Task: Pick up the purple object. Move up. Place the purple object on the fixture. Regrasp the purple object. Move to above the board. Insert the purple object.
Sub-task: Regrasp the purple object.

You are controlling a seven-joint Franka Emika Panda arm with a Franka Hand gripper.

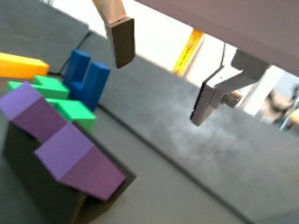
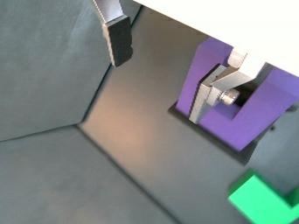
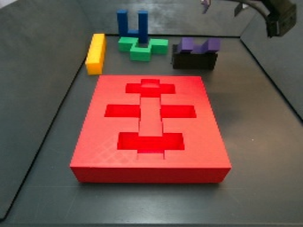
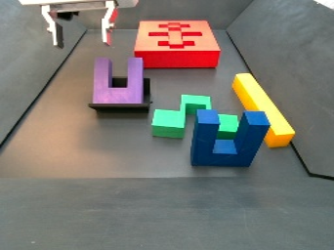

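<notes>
Here the gripper (image 4: 78, 39) hung in the upper left of a side view, its two fingers apart w/ nothing between them, raised above the dark floor and clear of every piece; in another side view it (image 3: 243, 7) sat at the top right corner, partly cut off by the frame edge. Both wrist views showed the silver finger plates w/ dark pads (image 1: 122, 42) spread wide, empty gap between. The purple object (image 4: 117, 82) lay on the fixture (image 4: 120, 108), left of centre in that side view, prongs pointing up; the board (image 4: 178, 44) sat at top centre. In the other side view the purple object (image 3: 198, 44) was on the fixture (image 3: 196, 60) in the upper right, just beyond the board's (image 3: 151, 124) far edge, not touching it. The green block (image 4: 177, 115) lay near the fixture's right side, the blue two-pronged piece (image 4: 231, 137) stood right of centre, approx. touching the green one, and the yellow bar (image 4: 260, 105) ran along the right. In a wrist view the purple object (image 2: 233, 105) showed behind one finger.
</notes>
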